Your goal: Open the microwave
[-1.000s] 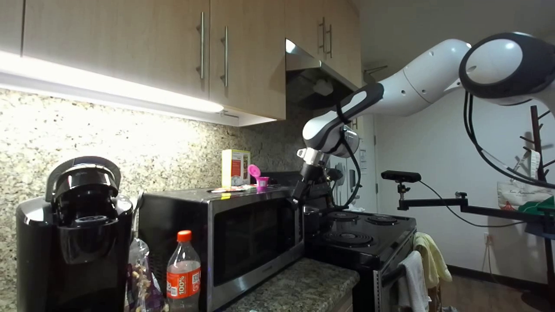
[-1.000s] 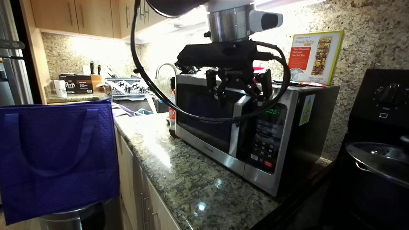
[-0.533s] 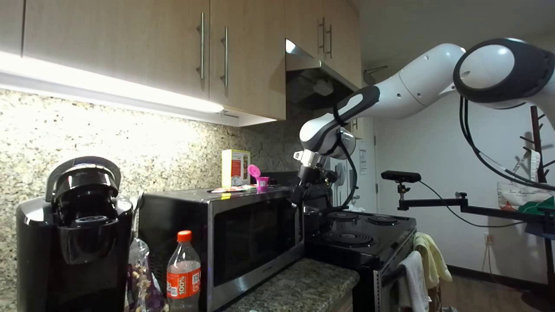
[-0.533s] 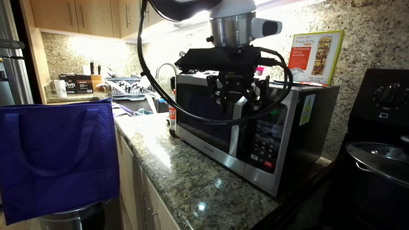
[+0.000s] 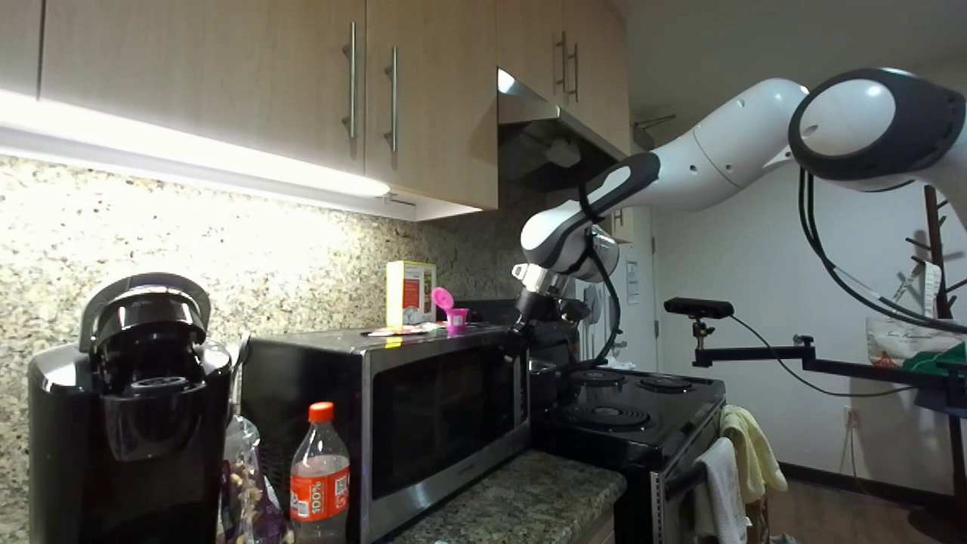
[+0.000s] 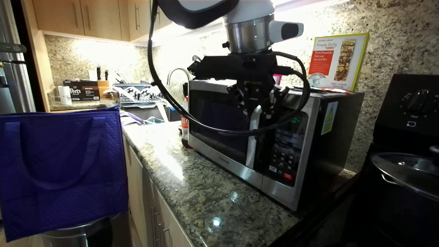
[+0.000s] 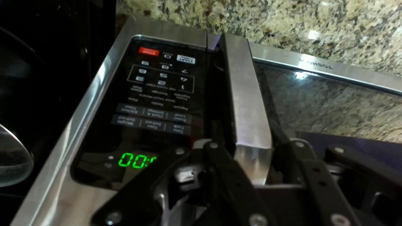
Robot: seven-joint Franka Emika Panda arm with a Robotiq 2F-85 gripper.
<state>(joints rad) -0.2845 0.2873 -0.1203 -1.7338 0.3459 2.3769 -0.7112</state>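
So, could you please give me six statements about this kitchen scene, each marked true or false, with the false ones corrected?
1. The microwave door is shut. True.
2. The gripper is at the upper end of the door handle. True.
3. The pink cup has its lid closed. False: the lid stands open.
4. The plastic bottle has a blue cap. False: the cap is orange-red.
5. The snack bar box stands on top of the microwave. True.
6. The display shows red digits. False: they are green.
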